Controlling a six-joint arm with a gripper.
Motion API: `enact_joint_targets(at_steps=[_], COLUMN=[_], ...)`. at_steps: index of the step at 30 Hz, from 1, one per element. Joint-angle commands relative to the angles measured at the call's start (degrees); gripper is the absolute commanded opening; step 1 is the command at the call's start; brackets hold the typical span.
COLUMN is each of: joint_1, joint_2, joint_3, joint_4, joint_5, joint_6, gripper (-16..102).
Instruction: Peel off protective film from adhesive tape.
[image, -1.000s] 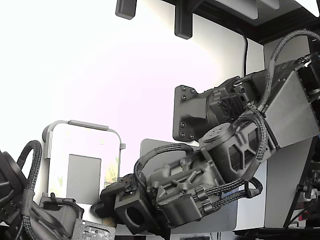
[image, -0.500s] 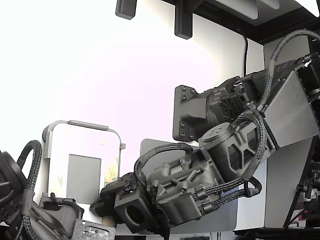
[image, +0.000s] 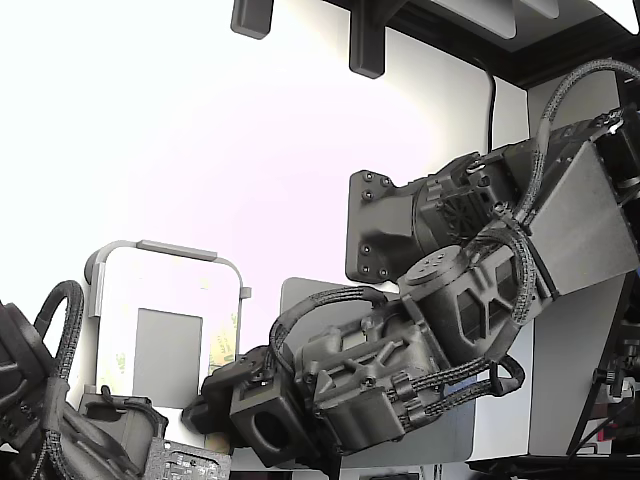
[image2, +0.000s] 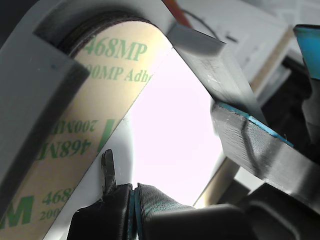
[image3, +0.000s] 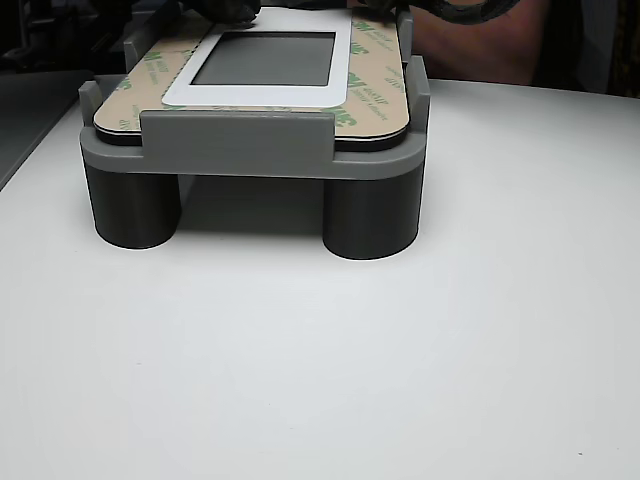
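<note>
The protective film (image2: 95, 110) is a pale-yellow strip with green print. It lies flat along the edge of the white panel (image2: 170, 135), close in front of the wrist camera. My gripper (image2: 133, 205) sits over the white panel just beside the strip. Its two dark pads are pressed together, and nothing shows between them but a thin teal line. In the exterior view the film (image: 226, 345) runs down the panel's (image: 165, 280) right edge, with my gripper (image: 208, 402) at its near end. The other view shows film strips (image3: 375, 70) along both long edges.
The panel rests in a grey fixture (image3: 235, 135) on round legs, standing on a white table (image3: 400, 350). A grey rectangular patch (image3: 265, 58) fills the panel's middle. A second dark arm (image: 60, 430) sits at the exterior view's lower left. A blue-edged grey bar (image2: 255, 135) crosses near the gripper.
The arm dipped very slightly and came back; the panel, the film and the gripper's place look the same.
</note>
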Motion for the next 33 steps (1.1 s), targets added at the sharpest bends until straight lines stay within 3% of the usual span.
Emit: enact_joint_targets(at_steps=[1, 33], joint_1=[-0.4, 0.4], joint_2=[1.6, 1.8], joint_3=[-1.0, -1.6], joint_4=[-0.2, 1.1], joint_5=[0.1, 0.8], joint_6=[0.1, 0.9], gripper=[-10, -10])
